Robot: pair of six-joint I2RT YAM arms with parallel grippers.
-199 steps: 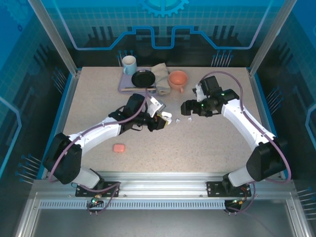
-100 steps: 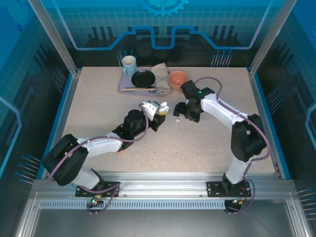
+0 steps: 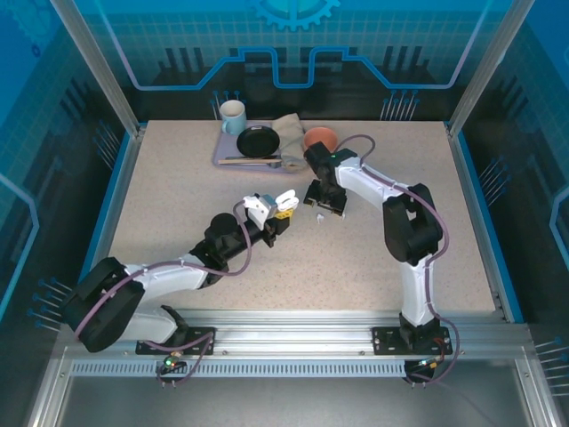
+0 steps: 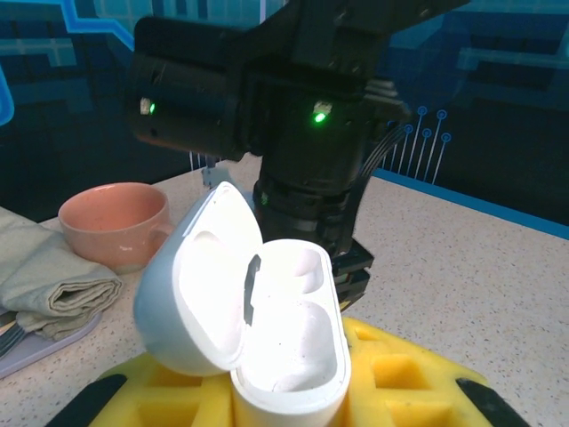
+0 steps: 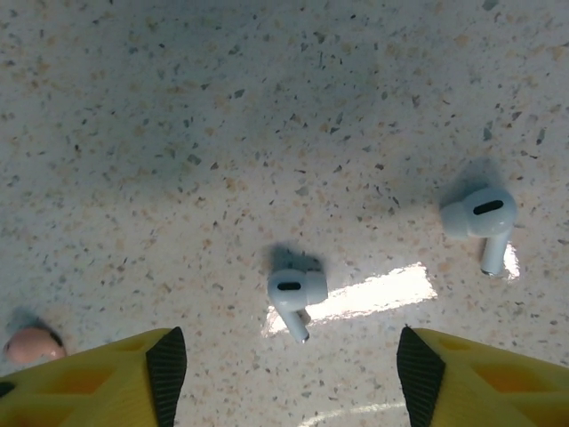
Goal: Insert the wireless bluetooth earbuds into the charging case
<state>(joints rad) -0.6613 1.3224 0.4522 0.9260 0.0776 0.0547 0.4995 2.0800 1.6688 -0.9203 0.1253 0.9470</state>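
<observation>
Left jaws hold the open white case (image 4: 293, 356), low in the frame centre. Right jaws stand wide above two white earbuds (image 5: 296, 294) on the table (image 5: 178, 133).

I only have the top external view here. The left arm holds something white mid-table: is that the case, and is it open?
Observer: Yes; in the left wrist view the left gripper is shut on a white rounded plastic charging case, lid swung open.
Operator: Anything inside?
Observer: Both wells look empty, though glare washes them out.
Operator: And under the other arm?
Observer: In the right wrist view two small white plastic earbuds lie apart on the speckled table, one just ahead of the open right gripper.
</observation>
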